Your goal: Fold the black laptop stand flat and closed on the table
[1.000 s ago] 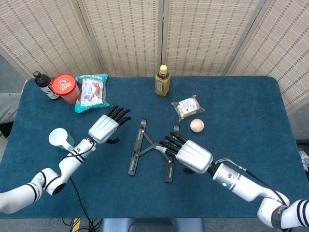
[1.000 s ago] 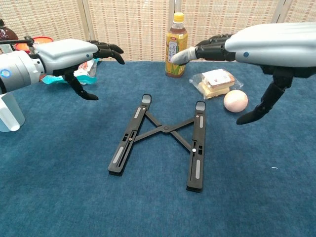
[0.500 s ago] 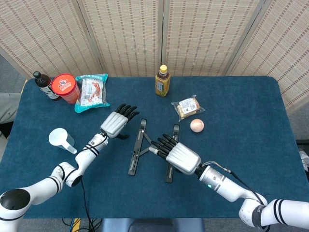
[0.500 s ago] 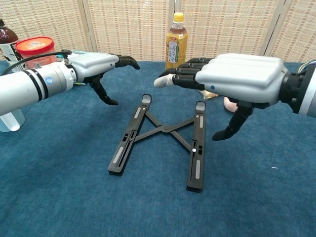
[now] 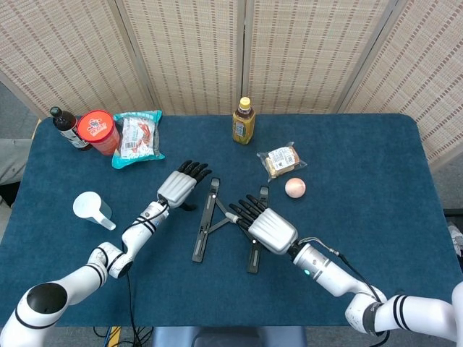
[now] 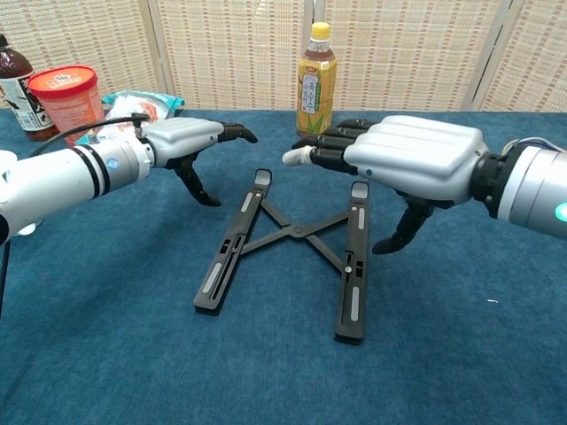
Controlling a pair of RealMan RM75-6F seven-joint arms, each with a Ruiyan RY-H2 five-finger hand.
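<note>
The black X-braced laptop stand (image 5: 226, 225) lay spread open at mid-table, between the left hand (image 5: 179, 187) and right hand (image 5: 264, 225), with the yellow-capped tea bottle (image 5: 244, 121) behind it.

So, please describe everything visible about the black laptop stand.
The black laptop stand lies flat on the blue table, still spread open: two long slotted rails joined by a thin X-shaped brace. It looks like matte metal or plastic. The left hand and right hand hover above its far ends; neither visibly touches it.
</note>
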